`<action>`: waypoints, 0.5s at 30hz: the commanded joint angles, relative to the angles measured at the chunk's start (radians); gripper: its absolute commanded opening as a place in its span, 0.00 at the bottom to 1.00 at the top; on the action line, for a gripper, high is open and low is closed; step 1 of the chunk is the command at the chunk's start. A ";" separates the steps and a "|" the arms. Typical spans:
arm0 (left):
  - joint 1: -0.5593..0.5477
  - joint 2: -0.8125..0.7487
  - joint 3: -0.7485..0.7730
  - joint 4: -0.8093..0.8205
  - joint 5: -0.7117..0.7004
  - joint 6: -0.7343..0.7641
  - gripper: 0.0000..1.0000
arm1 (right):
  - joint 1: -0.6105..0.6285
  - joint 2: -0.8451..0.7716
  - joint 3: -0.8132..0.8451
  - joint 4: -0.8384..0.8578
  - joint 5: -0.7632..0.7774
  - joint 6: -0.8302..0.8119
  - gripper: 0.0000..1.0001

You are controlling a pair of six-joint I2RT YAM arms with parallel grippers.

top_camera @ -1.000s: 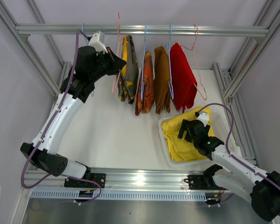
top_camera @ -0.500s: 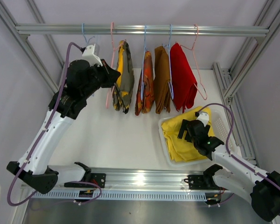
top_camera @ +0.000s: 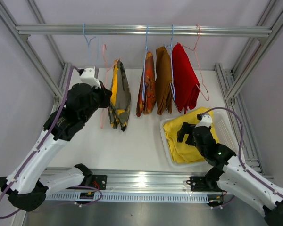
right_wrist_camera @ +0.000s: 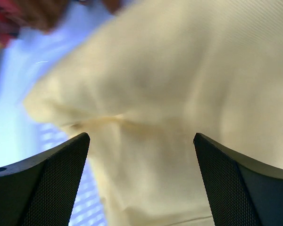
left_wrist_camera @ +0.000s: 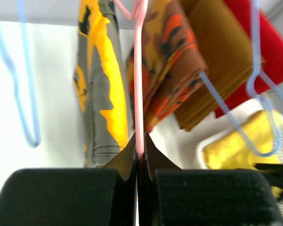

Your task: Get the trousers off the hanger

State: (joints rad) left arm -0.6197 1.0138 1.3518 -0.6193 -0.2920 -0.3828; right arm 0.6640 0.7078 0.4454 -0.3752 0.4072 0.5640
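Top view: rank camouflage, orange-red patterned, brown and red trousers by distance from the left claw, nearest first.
1. Camouflage trousers, right beside the left claw.
2. Orange-red patterned trousers, hanging next over.
3. Brown trousers, one further.
4. Red trousers, far end of the row.

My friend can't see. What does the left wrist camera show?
The left claw is pinched shut on a thin pink hanger. Camouflage trousers hang left of it; orange-red patterned trousers, brown trousers and red trousers hang on the right. Yellow trousers lie in a white basket below.
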 commanded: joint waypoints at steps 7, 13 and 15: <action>-0.058 -0.125 -0.091 0.190 -0.291 0.081 0.00 | 0.408 0.008 0.239 0.048 0.184 -0.102 0.98; -0.058 -0.158 -0.141 0.233 -0.302 0.104 0.00 | 0.608 0.287 0.439 0.128 0.354 -0.219 0.99; -0.058 -0.170 -0.152 0.234 -0.306 0.104 0.00 | 0.628 0.402 0.492 0.139 0.352 -0.240 0.99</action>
State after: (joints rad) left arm -0.6701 0.8944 1.1866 -0.5953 -0.5255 -0.3157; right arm 1.2636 1.0153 0.8661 -0.2901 0.6666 0.3950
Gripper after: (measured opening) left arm 0.024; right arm 0.993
